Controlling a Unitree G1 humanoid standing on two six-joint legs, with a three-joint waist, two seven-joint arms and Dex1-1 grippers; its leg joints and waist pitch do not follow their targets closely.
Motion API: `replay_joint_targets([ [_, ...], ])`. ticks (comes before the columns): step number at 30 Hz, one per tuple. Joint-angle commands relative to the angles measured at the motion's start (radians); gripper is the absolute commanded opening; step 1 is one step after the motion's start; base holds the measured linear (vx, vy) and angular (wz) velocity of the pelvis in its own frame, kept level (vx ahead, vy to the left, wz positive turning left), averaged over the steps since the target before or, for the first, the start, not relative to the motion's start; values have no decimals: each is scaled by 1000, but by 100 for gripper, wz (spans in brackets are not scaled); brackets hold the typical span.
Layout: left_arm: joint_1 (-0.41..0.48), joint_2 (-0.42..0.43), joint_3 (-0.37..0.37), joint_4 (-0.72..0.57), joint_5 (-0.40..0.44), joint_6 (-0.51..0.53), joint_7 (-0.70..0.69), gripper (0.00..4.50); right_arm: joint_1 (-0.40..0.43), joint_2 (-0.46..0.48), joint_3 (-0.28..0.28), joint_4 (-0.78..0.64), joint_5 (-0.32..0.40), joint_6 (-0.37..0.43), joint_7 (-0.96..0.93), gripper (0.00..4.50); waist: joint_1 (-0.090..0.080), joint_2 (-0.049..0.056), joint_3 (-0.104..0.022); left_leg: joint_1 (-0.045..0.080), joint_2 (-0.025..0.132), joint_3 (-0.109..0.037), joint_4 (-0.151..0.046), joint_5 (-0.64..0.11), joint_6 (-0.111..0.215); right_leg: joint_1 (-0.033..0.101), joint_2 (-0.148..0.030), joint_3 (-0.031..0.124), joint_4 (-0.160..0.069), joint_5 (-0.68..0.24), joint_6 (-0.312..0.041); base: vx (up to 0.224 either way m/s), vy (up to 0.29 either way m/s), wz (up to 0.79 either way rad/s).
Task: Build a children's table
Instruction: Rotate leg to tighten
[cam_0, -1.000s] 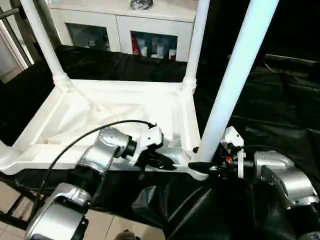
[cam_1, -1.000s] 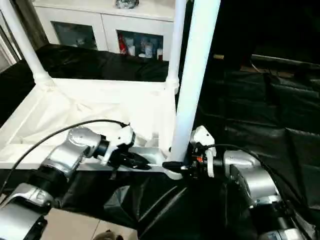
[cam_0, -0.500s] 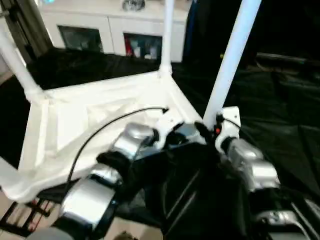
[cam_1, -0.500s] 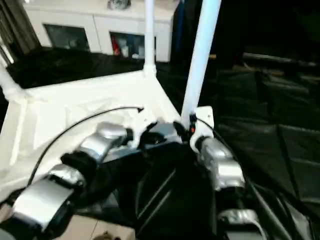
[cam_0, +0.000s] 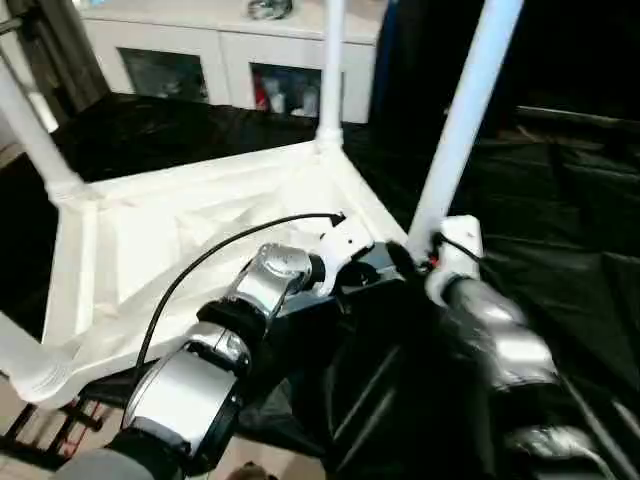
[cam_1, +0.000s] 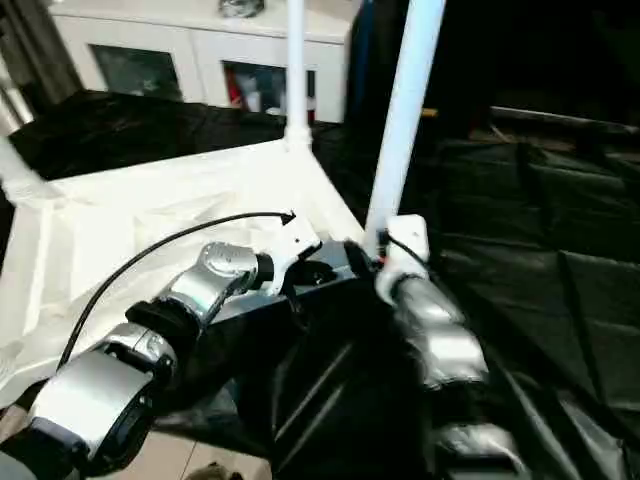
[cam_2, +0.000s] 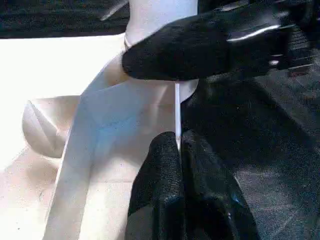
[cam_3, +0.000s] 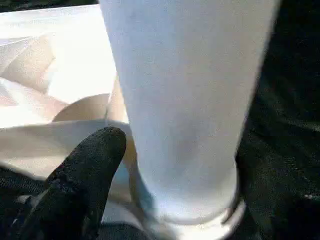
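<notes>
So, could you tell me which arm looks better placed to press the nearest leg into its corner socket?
Right, probably: its tool straddles the nearest leg just above the socket, while the left tool pinches the tabletop's rim.

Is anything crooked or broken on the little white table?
Nothing looks broken. The tabletop lies upside down on the black cloth, as it should while being built. The near leg leans a little in the head views, but so does the far leg, so that could just be the camera's angle.
</notes>
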Motion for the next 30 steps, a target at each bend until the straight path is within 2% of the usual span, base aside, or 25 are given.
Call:
replay_joint_targets([
  [1,-21,-20,15,-32,-27,-72,-7,0,45,-59,39,-91,46,16,172,367,6,-26,-66,6,21,-1,-53,-147,99,69,-61,50,-63,-111,-178,0,0,0],
  [2,-19,-19,15,-31,-25,-79,-12,0,72,-110,31,-122,62,21,232,367,11,-26,-68,3,20,-1,-52,-143,109,70,-63,48,-64,-120,-172,0,0,0],
  [3,-19,-19,15,-31,-25,-79,-12,0,72,-110,31,-122,62,21,232,367,11,-27,-68,3,20,-1,-51,-146,109,68,-63,48,-64,-130,-171,0,0,0],
  [4,-16,-19,13,-31,-23,-90,-19,0,102,-175,7,-151,85,29,298,367,11,-27,-66,3,20,-1,-52,-145,108,68,-62,46,-66,-144,-169,0,0,0],
  [5,-14,-19,12,-32,-23,-94,-25,0,110,-199,-7,-159,94,28,319,367,13,-25,-65,4,19,0,-51,-161,106,66,-63,45,-73,-199,-161,0,0,0],
  [7,-8,-20,12,-36,-26,-106,-45,0,121,-252,-43,-175,115,37,364,367,14,-27,-65,5,20,-1,-52,-168,101,65,-62,45,-77,-240,-155,0,0,0],
  [11,1,-20,7,-43,-26,-119,-62,0,128,-297,-81,-191,138,55,394,367,15,-28,-65,4,19,-1,-50,-155,104,62,-60,43,-77,-245,-158,0,0,0],
  [13,2,-21,6,-43,-25,-125,-68,0,135,-315,-85,-202,153,64,408,367,15,-29,-66,2,19,-1,-48,-144,109,63,-60,43,-74,-227,-162,0,0,0],
  [15,10,-20,-4,-46,-20,-122,-80,0,169,-354,-75,-253,194,107,474,367,18,-31,-66,3,19,0,-46,-137,126,64,-58,43,-73,-212,-166,0,0,0],
  [16,13,-21,-7,-49,-19,-109,-87,28,186,-362,-65,-285,211,129,498,371,24,-30,-67,3,21,0,-46,-137,129,63,-59,43,-74,-212,-165,0,0,0],
  [17,18,-21,-4,-58,-22,-104,-80,28,199,-361,-42,-316,217,146,515,371,24,-35,-67,1,21,-1,-46,-134,134,65,-59,42,-71,-211,-162,0,0,0],
  [18,21,-21,5,-68,-31,-88,-76,28,207,-354,-20,-337,217,154,522,371,25,-34,-66,-1,22,-1,-46,-135,134,63,-60,42,-72,-218,-158,0,0,0],
  [19,26,-18,13,-82,-38,-79,-75,46,207,-341,-2,-346,212,154,518,371,26,-32,-67,0,22,-2,-47,-137,128,62,-62,40,-73,-229,-162,0,0,0],
  [21,37,-8,27,-107,-51,-63,-68,65,200,-318,13,-349,206,149,503,371,22,-29,-66,1,25,-2,-49,-153,115,57,-63,40,-75,-245,-171,0,0,0],
  [22,39,-7,29,-110,-52,-62,-67,67,199,-315,14,-349,205,148,501,371,19,-34,-65,0,26,-4,-50,-160,108,57,-64,40,-74,-247,-172,0,0,0],
  [24,43,-4,32,-119,-54,-58,-62,92,197,-308,15,-349,204,145,495,371,17,-34,-62,2,27,-4,-53,-174,102,54,-64,41,-77,-267,-171,0,0,0],
  [25,77,24,45,-183,-68,-26,-65,92,169,-265,15,-319,178,113,440,371,15,-35,-60,1,26,-4,-54,-178,95,54,-65,42,-79,-281,-160,0,0,0],
  [26,120,53,55,-262,-81,12,-75,105,149,-234,15,-302,167,100,399,371,11,-41,-53,1,31,-6,-59,-179,86,50,-70,43,-74,-280,-164,0,0,0],
  [27,156,74,62,-330,-92,45,-85,115,138,-215,16,-296,165,101,378,371,-3,-39,-48,-11,27,-11,-69,-196,70,57,-69,37,-71,-328,-155,0,0,0],
  [28,194,95,69,-400,-104,83,-97,121,131,-201,18,-296,169,108,364,371,-9,-41,-45,-6,29,-9,-73,-207,65,54,-69,39,-78,-351,-151,0,0,0],
  [29,244,122,75,-493,-119,131,-116,129,126,-190,26,-302,172,115,360,371,-17,-39,-43,-1,26,-7,-69,-220,62,47,-66,42,-86,-371,-142,0,0,0],
  [30,274,137,77,-548,-127,161,-128,129,126,-185,32,-308,174,119,361,371,-15,-34,-50,4,34,-10,-68,-211,55,49,-71,46,-79,-340,-152,0,0,0],
])
